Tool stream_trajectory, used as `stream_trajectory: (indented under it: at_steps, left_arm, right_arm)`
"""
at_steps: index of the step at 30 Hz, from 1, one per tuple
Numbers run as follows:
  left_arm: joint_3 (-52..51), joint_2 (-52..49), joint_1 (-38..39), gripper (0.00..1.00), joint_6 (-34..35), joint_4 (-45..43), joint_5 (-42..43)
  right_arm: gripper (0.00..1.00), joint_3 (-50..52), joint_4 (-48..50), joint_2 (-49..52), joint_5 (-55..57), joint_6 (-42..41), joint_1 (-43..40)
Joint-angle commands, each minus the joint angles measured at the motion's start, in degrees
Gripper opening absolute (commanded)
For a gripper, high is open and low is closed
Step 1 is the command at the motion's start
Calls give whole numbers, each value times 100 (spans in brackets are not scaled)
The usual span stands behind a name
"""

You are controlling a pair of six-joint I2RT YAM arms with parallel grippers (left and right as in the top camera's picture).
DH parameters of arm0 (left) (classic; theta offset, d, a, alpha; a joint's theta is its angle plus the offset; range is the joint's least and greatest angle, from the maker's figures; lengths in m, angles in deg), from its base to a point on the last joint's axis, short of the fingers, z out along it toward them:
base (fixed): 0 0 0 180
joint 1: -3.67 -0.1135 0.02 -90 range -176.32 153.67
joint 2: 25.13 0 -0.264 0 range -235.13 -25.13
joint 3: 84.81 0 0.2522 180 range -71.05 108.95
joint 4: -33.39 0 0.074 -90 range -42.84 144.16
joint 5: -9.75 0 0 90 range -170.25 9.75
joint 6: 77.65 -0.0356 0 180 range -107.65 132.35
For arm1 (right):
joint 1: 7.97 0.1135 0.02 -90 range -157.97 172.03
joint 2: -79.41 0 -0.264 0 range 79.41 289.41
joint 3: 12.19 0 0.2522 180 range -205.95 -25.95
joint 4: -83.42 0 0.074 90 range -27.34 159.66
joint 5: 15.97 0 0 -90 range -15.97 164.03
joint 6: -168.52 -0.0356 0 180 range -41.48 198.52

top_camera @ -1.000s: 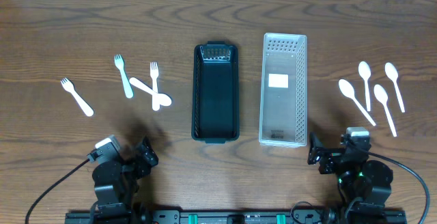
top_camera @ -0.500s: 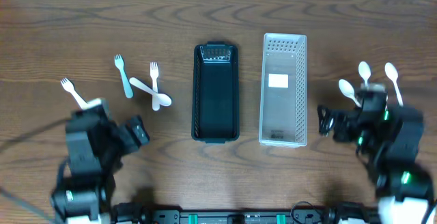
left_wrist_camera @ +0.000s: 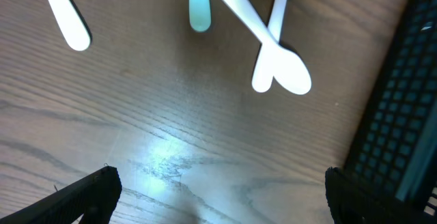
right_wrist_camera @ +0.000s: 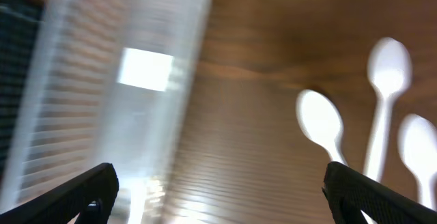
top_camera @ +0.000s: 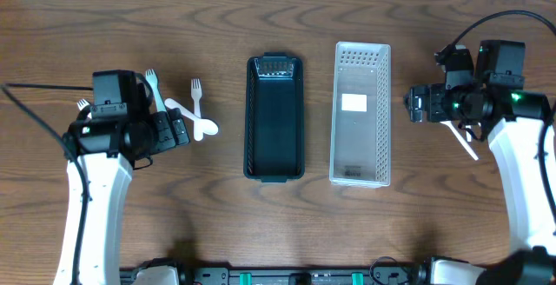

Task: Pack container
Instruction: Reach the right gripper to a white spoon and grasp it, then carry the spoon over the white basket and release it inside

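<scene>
A black basket [top_camera: 275,117] and a clear basket [top_camera: 361,114] stand side by side mid-table. Left of them lie a white spoon [top_camera: 195,122] crossed over a white fork [top_camera: 196,92], a pale blue fork [top_camera: 151,80] and another white fork [top_camera: 82,105], partly under my left arm. My left gripper [top_camera: 176,132] is open and empty beside the crossed pair [left_wrist_camera: 273,53]. My right gripper [top_camera: 415,104] is open and empty just right of the clear basket [right_wrist_camera: 116,101]. White spoons [right_wrist_camera: 321,121] lie to its right, mostly hidden overhead by the arm.
The left wrist view shows the pale blue fork's handle [left_wrist_camera: 199,5], a white handle [left_wrist_camera: 65,16] and the black basket's wall [left_wrist_camera: 403,115]. A spoon handle [top_camera: 460,139] sticks out below my right arm.
Both arms have risen from the front edge and swung outward and back: the left gripper toward the forks, the right toward the clear basket and the spoons. No object has moved.
</scene>
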Motion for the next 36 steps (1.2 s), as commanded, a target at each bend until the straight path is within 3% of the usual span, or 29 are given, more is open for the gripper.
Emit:
stream_trajectory:
  at_steps: [1, 11, 16, 21, 29, 36]
  left_arm:
    - [83, -162, 2, 98, -116, 37, 35]
    - [83, -391, 2, 98, -116, 35, 33]
    - [83, -391, 2, 98, -116, 35, 35]
    - [83, -391, 2, 98, -118, 35, 35]
    - [83, -391, 2, 98, -116, 35, 35]
    - [83, -391, 2, 98, -116, 35, 35]
  right_arm:
    - [99, -138, 13, 317, 1169, 284, -179]
    - [98, -138, 435, 1434, 1545, 1178, -586]
    - [92, -138, 715, 1941, 1547, 1447, -658]
    - [78, -138, 905, 2306, 1545, 1443, -767]
    - [70, -138, 957, 2627, 1158, 1399, -793]
    - [55, -136, 1008, 2780, 1191, 1351, -798]
